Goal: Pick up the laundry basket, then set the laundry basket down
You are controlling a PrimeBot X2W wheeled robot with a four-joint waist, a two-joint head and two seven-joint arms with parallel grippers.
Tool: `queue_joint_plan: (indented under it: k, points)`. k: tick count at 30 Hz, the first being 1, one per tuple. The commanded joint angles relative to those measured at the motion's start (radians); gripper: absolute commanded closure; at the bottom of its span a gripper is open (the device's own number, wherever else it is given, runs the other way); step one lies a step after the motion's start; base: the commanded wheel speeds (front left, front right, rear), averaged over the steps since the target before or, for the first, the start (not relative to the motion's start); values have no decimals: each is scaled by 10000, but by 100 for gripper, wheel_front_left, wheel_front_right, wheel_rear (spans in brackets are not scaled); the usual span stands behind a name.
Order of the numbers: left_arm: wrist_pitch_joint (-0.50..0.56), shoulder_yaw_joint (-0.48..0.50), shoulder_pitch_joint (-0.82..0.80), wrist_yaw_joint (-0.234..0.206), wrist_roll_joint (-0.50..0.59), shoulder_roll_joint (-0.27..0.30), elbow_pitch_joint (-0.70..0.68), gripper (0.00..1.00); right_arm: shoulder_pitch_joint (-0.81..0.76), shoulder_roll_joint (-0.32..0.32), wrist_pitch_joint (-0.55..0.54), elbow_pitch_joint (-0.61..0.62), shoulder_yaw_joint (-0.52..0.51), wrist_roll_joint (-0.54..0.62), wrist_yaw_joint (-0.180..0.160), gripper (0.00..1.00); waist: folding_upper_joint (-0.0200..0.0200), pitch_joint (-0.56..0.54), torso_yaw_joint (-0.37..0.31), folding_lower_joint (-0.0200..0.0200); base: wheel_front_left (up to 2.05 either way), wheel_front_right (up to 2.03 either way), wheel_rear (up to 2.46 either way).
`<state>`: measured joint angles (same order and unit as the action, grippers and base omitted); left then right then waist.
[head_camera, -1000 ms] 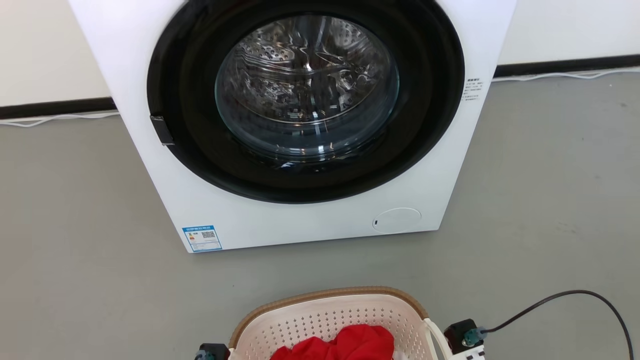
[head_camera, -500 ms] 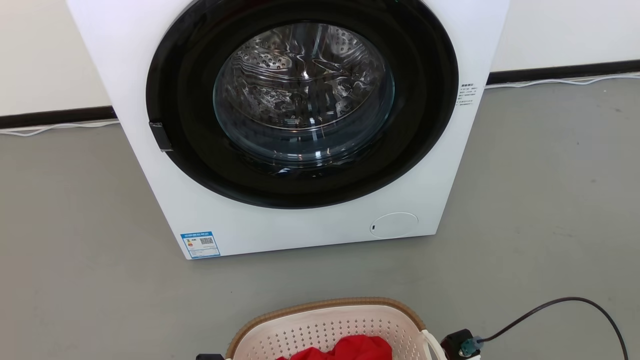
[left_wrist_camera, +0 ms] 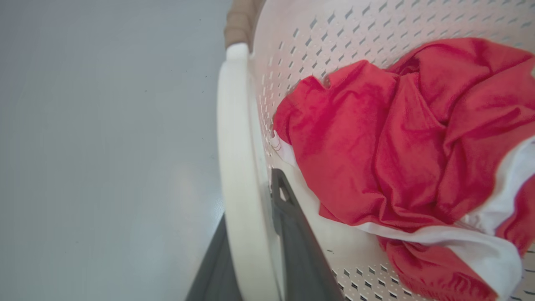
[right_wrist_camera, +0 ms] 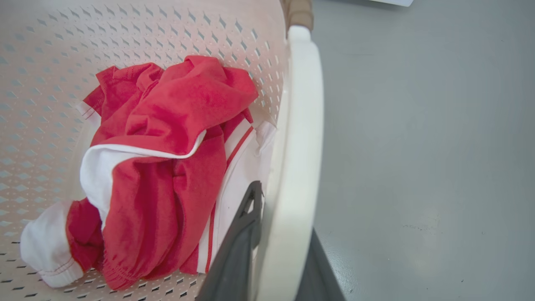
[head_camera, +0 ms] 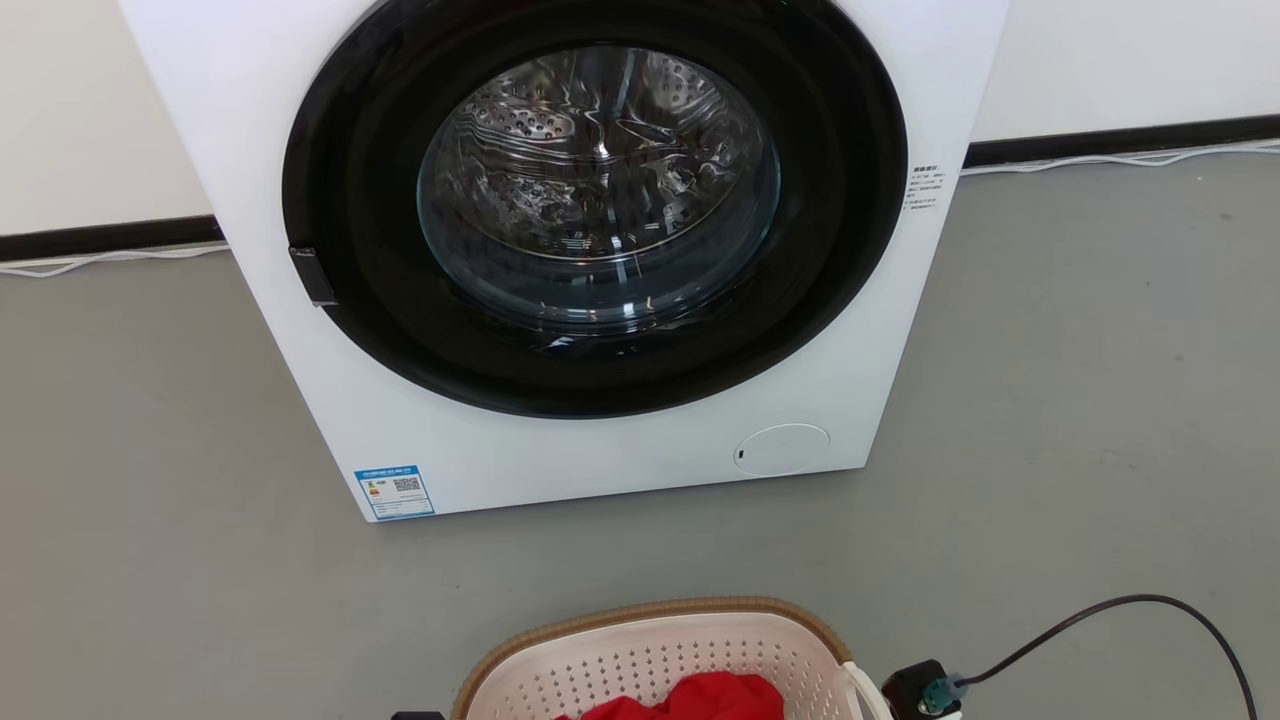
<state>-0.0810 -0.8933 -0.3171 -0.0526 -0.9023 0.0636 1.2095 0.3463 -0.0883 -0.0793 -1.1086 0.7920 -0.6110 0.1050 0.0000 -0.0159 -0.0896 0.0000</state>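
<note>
The laundry basket (head_camera: pixel 640 655), cream and perforated with a brown rim, sits at the bottom middle of the head view with red and white clothes (head_camera: pixel 705 695) in it. In the left wrist view my left gripper (left_wrist_camera: pixel 250 205) is shut on the basket's white loop handle (left_wrist_camera: pixel 234 138), one dark finger inside and one outside. My right gripper (right_wrist_camera: pixel 284 213) grips the opposite handle (right_wrist_camera: pixel 301 117) in the same way. Its black wrist block (head_camera: pixel 915 690) shows beside the basket. Whether the basket rests on the floor I cannot tell.
A white washing machine (head_camera: pixel 330 420) with a closed round glass door (head_camera: pixel 600 190) stands on the grey floor just beyond the basket. A black cable (head_camera: pixel 1130 600) loops over the floor at the right. White cords run along the wall base (head_camera: pixel 100 258).
The whole head picture has slid down and slightly left, so the camera moved. The basket keeps about the same distance from the washing machine. Both grips are unchanged.
</note>
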Motion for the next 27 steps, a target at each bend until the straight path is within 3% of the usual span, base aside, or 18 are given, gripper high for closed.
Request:
queue_joint_plan:
  k: [1, 27]
  points:
    - [-288, 65, -536, 37, -66, -134, -264, 100, 53, 381, 19, 289, 381, 17, 257, 100, 0, -8, -7, 0, 0, 0, 0]
    - [-417, -578, -654, 37, -693, -134, -119, 100, 120, 381, 136, 113, 573, -256, 257, 100, 0, 20, -133, 0, 0, 0, 0]
